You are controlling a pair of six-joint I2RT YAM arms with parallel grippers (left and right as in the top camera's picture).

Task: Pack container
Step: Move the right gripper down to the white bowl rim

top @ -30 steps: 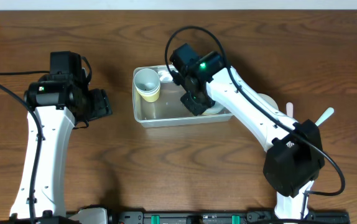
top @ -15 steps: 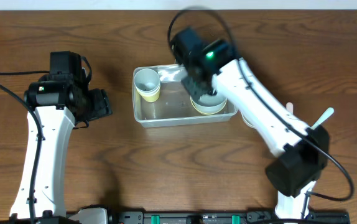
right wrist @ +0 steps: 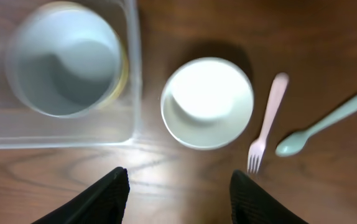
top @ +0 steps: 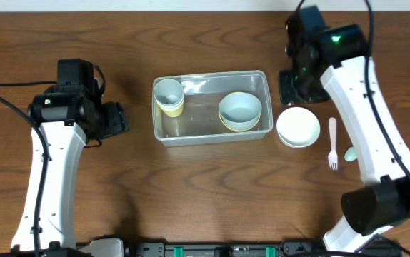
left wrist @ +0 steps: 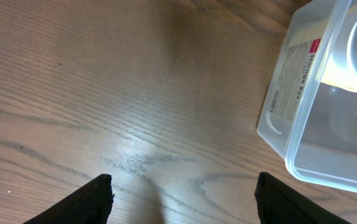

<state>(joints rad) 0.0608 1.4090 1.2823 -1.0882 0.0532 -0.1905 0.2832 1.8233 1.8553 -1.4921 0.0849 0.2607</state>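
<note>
The overhead and right wrist views show the spread, empty right gripper [right wrist: 177,193], risen from the container [top: 212,107] toward the frame's upper right since earlier, leaving the nested bowls [top: 240,112] inside.

Container [top: 212,135] sat mid-frame; cup [top: 168,96] in its left end, bowls [top: 240,111] in its right. Just right of it: bowl [top: 297,127], then fork [top: 332,143], then spoon [top: 350,153].

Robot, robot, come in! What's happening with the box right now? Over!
Left gripper open, empty. Right gripper open, empty. Container holds stacked cups and stacked bowls. White bowl, fork, spoon outside.
</note>
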